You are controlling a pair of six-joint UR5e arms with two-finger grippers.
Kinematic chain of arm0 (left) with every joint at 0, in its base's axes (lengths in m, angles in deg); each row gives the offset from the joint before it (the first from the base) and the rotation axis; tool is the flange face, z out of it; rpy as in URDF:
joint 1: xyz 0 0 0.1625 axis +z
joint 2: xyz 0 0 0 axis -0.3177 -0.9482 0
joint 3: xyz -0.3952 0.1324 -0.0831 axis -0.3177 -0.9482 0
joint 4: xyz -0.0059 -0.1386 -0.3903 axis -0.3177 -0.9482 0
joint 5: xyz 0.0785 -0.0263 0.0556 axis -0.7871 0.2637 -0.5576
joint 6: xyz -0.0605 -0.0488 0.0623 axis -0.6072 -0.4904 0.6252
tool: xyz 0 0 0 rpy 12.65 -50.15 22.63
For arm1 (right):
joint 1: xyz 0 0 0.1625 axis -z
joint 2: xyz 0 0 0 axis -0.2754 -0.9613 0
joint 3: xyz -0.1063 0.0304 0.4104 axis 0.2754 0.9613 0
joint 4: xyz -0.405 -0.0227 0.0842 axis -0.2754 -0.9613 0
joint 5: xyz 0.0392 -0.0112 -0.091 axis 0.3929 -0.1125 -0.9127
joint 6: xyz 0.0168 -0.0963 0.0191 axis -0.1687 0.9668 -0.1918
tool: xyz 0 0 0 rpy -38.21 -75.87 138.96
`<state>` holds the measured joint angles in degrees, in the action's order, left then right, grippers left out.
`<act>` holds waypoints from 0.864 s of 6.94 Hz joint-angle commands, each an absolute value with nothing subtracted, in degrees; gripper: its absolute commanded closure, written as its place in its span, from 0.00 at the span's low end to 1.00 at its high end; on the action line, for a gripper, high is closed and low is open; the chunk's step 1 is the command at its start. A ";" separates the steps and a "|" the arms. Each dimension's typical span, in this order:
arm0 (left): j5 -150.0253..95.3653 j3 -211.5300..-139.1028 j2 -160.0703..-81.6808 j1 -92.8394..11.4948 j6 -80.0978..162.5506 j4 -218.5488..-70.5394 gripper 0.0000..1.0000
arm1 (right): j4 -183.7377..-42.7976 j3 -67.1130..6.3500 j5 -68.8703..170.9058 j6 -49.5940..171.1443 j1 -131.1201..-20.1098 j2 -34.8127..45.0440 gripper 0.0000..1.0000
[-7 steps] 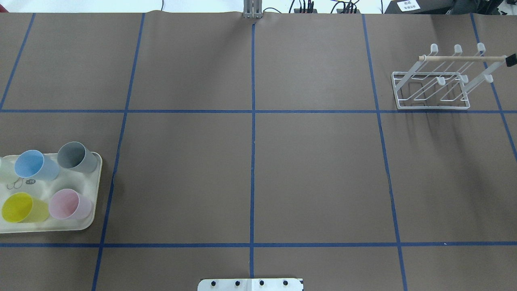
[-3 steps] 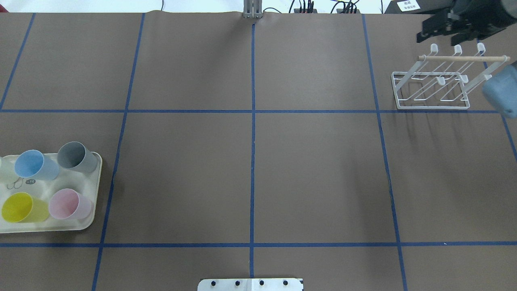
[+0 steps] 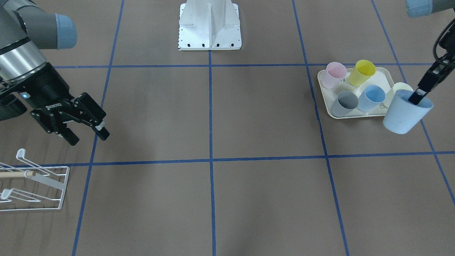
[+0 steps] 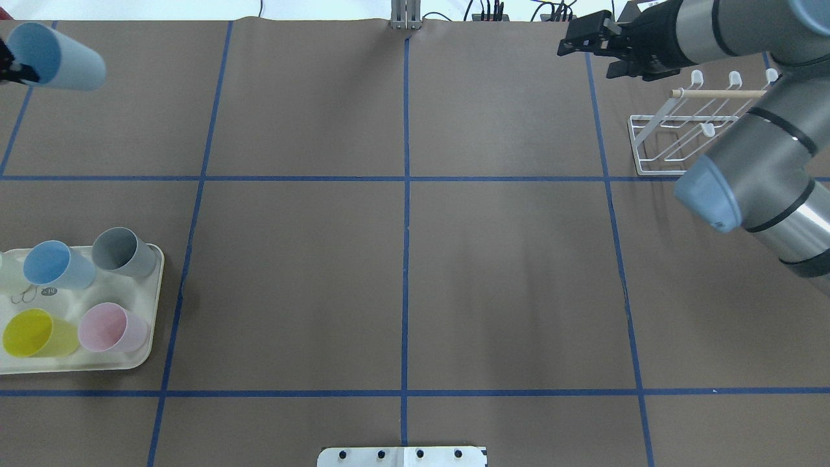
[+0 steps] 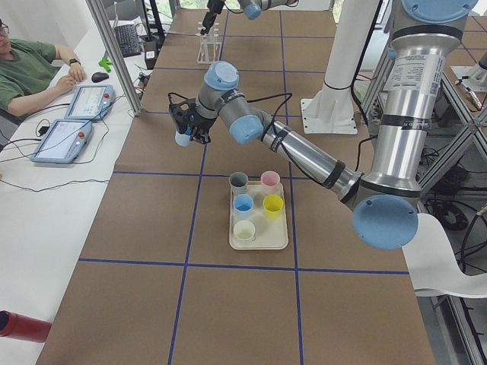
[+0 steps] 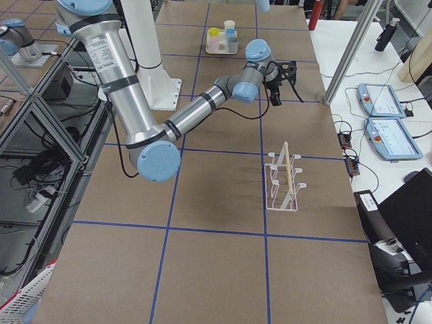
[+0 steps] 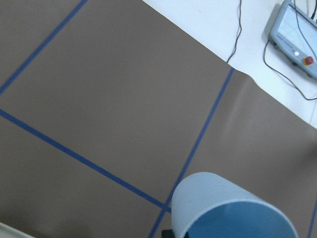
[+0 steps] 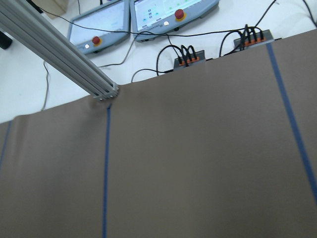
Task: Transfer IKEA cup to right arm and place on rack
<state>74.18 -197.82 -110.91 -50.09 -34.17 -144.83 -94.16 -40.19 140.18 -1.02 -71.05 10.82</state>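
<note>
My left gripper is shut on the rim of a light blue IKEA cup, one finger inside it. It holds the cup tilted above the table's far left corner in the overhead view. The cup's rim fills the bottom of the left wrist view. My right gripper is open and empty, held in the air just left of the rack in the overhead view. The white wire rack with its wooden rod stands at the far right, partly hidden by my right arm.
A cream tray at the near left holds blue, grey, yellow and pink cups and a pale one. An operator sits beyond the table's far edge with tablets.
The right arm has swung in from the far right and its gripper has moved left past the rack. The left gripper with the blue cup has come into view at the far left.
</note>
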 commanded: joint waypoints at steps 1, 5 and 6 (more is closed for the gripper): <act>57.56 -193.45 -120.04 -34.73 -59.16 -157.67 1.00 | -85.96 -37.86 133.74 -15.58 -65.48 14.97 0.00; 48.53 -176.78 -122.02 -29.47 -81.74 -202.00 1.00 | -69.13 -32.67 133.20 -34.66 -63.20 18.56 0.00; 45.56 -174.46 -122.11 -27.99 -82.90 -206.90 1.00 | -69.13 -32.66 131.20 -37.31 -60.92 21.11 0.00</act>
<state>48.26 -178.40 -121.98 -29.29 -80.27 -198.32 -69.81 -33.09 132.77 -33.55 -63.22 18.20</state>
